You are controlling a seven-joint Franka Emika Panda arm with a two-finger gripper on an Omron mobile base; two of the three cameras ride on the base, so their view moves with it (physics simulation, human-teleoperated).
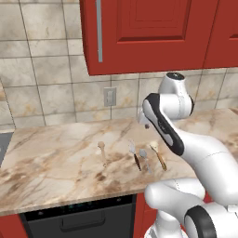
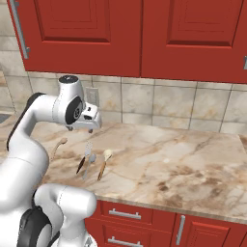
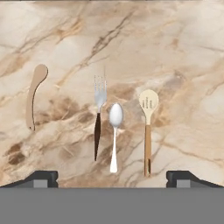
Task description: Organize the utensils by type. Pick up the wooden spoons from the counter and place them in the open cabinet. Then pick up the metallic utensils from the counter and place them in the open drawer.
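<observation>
Four utensils lie side by side on the beige marbled counter [image 1: 56,160]. A pale wooden spoon [image 3: 33,100] lies apart at the left. To its right come a dark-handled silver fork [image 3: 98,120], an all-silver spoon [image 3: 114,131] and a slotted wooden spoon [image 3: 148,131] with an orange-brown handle. My gripper [image 3: 112,178] hangs open above them, pointing down, holding nothing and touching nothing. A red wall cabinet door [image 1: 139,32] with a grey bar handle hangs above the counter; its inside is hidden. The open drawer is out of view.
A tiled wall with a white outlet [image 1: 109,96] backs the counter. A black appliance front [image 1: 79,218] sits under the counter at the left. Closed red drawers [image 2: 125,214] lie under it at the right. More red wall cabinets [image 2: 193,34] hang overhead.
</observation>
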